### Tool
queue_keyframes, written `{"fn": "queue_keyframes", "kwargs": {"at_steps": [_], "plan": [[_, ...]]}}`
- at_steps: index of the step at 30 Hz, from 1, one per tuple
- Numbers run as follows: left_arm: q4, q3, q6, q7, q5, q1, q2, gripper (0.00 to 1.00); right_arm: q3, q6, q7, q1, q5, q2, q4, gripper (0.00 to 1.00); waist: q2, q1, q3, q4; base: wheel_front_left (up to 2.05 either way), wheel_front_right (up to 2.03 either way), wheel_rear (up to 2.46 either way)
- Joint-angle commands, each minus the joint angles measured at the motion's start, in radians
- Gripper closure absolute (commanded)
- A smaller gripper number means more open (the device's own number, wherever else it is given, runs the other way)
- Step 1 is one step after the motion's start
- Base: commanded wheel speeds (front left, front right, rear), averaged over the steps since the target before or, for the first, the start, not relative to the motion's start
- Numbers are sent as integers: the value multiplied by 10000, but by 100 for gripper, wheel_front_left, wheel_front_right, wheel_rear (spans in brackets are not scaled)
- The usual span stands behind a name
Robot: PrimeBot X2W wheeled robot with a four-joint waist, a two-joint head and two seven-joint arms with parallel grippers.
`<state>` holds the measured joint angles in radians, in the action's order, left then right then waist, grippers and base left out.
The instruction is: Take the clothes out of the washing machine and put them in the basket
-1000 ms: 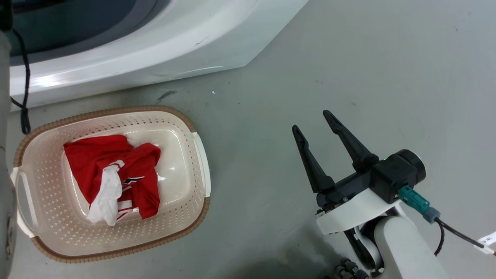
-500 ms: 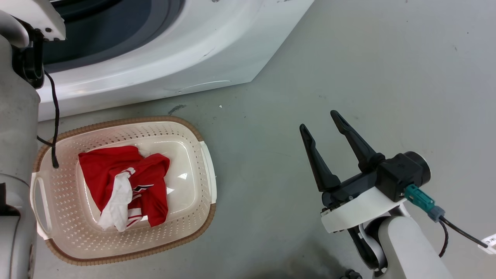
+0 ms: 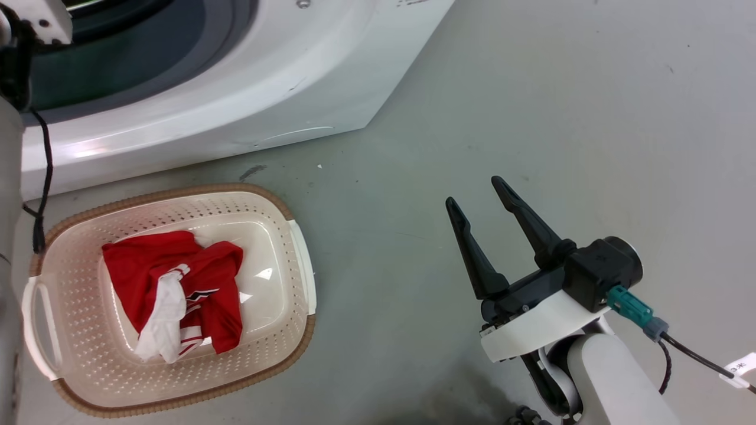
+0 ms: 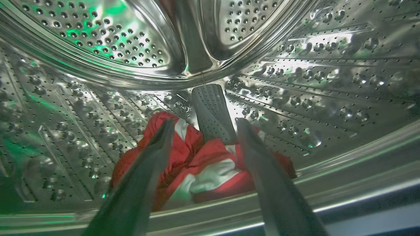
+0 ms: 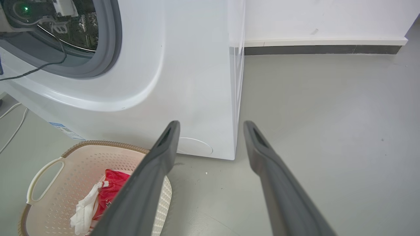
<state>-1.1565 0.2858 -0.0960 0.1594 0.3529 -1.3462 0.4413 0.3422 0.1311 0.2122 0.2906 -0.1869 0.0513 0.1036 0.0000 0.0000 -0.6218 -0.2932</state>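
Reaching into the washing machine (image 3: 236,118) with my left claw (image 4: 205,122): fingers spread wide, nothing held, poised over the red-and-white jersey (image 4: 203,170) heaped low in the drum (image 4: 98,42), just inside the machine's door lip. Fetch step, I'd say. The next move calls for dropping down, pinching a thick fold and lifting it clear of that lip. The heap's long axis runs across the opening, with no clear leading end. In front of the machine, the basket (image 3: 177,192) holds one bunched jersey (image 3: 207,283). My right claw (image 3: 475,193) hangs open and empty off the machine's right corner.

Fingers of the left pincer (image 4: 205,122) cover parts of the clothes (image 4: 210,173) inside the washing machine (image 4: 98,42).
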Motion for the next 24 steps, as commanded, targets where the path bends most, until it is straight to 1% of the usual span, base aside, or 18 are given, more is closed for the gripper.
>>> {"fn": "queue_keyframes", "kwargs": {"at_steps": [1,7,14,19,20,22,24], "plan": [[-95,103,-88,-445,-21,-317,74,0,67,-7,95,35,-72,-22,49,0,0,0,-67,-115,0,0,0],[-435,391,-316,-2647,174,-1377,445,0,366,-8,193,35,-284,-20,123,0,0,0,-398,-527,0,0,0],[-693,655,-345,-5211,352,-2597,1136,0,672,-7,327,62,-554,-23,169,0,0,0,-1009,-1178,0,0,0],[-597,903,-338,-6527,421,-3245,1497,0,869,-8,435,74,-773,-25,221,0,0,0,-1458,-1531,0,0,0],[-407,1112,-340,-7218,398,-3650,1715,0,1027,-7,461,52,-839,-25,245,0,0,0,-1806,-1735,0,0,0],[-243,1234,-295,-7578,303,-3808,1884,0,1200,-7,504,42,-898,-26,261,0,0,0,-2054,-1927,0,0,0],[-187,1283,-240,-7700,280,-3770,1948,0,1285,-7,520,6,-948,-23,248,0,0,0,-2117,-2003,0,0,0]]}}
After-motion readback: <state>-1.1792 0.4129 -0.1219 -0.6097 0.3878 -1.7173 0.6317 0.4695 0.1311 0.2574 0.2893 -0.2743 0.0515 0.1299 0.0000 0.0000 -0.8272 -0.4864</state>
